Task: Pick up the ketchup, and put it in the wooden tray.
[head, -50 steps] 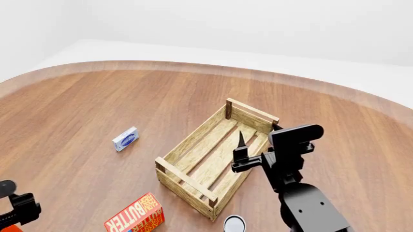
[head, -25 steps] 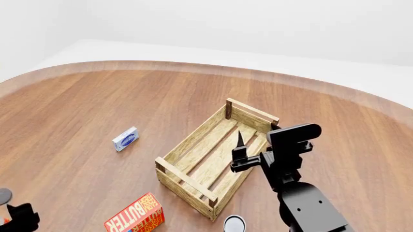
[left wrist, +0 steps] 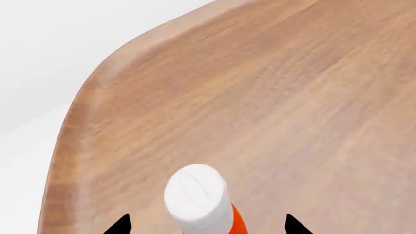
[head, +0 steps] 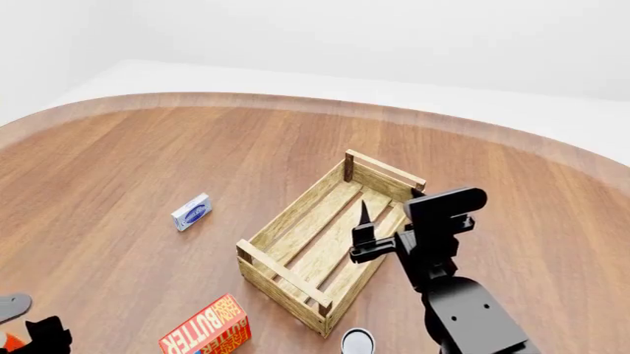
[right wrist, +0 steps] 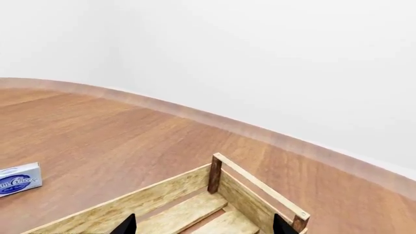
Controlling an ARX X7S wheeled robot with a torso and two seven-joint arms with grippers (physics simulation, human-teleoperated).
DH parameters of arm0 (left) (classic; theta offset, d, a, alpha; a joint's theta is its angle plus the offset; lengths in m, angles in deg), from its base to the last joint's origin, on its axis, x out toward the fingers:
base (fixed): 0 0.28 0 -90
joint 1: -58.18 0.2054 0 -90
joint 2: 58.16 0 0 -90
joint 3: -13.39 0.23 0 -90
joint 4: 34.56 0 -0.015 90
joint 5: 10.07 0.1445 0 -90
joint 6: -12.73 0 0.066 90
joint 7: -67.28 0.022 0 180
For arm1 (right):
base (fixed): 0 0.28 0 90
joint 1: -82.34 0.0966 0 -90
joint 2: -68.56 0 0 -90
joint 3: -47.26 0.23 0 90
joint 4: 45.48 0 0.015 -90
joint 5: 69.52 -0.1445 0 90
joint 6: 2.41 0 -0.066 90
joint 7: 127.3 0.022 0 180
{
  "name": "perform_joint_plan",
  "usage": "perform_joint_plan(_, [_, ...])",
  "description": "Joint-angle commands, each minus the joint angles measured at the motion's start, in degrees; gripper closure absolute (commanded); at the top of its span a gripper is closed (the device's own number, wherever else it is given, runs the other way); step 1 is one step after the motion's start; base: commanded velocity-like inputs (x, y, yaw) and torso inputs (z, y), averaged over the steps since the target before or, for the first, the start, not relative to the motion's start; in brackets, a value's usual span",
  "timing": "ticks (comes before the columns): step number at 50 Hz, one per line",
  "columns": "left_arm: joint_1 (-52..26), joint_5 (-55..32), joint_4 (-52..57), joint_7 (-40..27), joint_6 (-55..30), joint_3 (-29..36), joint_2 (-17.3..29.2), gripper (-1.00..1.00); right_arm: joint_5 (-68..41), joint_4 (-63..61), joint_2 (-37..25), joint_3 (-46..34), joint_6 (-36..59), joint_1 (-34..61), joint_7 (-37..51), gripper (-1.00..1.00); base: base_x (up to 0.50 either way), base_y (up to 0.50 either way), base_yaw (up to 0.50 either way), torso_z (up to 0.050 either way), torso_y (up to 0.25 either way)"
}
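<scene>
The ketchup (left wrist: 198, 197) stands near the table's rounded edge, white cap toward the left wrist camera, with a strip of orange-red body below the cap. My left gripper (left wrist: 208, 227) is open, one dark fingertip on each side of the bottle with gaps to it. In the head view the left gripper (head: 44, 335) is at the bottom left corner, with a bit of orange beside it. The wooden tray (head: 285, 221) sits mid-table and holds nothing. My right gripper (head: 362, 230) is open and empty over the tray's right side (right wrist: 149, 197).
A red-orange butter box (head: 206, 330) lies in front of the tray's near left corner. A small blue-white box (head: 191, 212) lies left of the tray, also in the right wrist view (right wrist: 18, 179). A white-topped can (head: 358, 341) sits by the tray's near corner.
My left gripper has sunk toward the bottom left corner of the head view. The right arm drifted slightly left.
</scene>
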Motion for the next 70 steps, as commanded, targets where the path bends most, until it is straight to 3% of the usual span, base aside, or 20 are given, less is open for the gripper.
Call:
perform_joint_plan(1, [-1.62,1.11,-4.93,0.28,2.82,1.51,-0.52,-1.00,0.04,0.56,-0.03,-0.66,0.11,0.49,0.00,-1.00,0.00,0.00,0.00,0.000,0.000])
perform_joint_plan(37, [-14.76,6.76,-28.63,-1.74,15.70,5.04,-0.78,-1.00,-0.42,2.39,0.01,-1.16,-0.19,1.48,0.64,-1.00,0.00,0.00,0.00,0.000,0.000])
perform_joint_plan(38, [-15.18,6.98,-29.49,-1.76,16.31,5.18,-0.77,1.00,-0.46,2.36,-0.01,-1.13,-0.19,1.45,0.68,-1.00,0.00,0.00,0.00,0.000,0.000])
perform_joint_plan(46, [-16.60,7.43,-32.44,-1.70,19.39,5.30,-0.93,1.00,-0.69,2.57,-0.03,-1.06,-0.44,1.39,0.84,-1.00,0.00,0.00,0.00,0.000,0.000])
perform_joint_plan(57, [-16.22,6.09,-27.29,-0.72,19.04,5.13,-0.89,1.00,-1.28,2.58,0.04,-0.87,-0.60,1.72,0.88,-1.00,0.00,0.00,0.00,0.000,0.000])
perform_joint_plan(70, [-28.33,7.62,-20.23,3.91,15.09,16.79,0.20,1.00,-1.90,-1.99,-0.96,-0.33,1.37,3.15,1.72,-1.00,0.00,0.00,0.00,0.000,0.000])
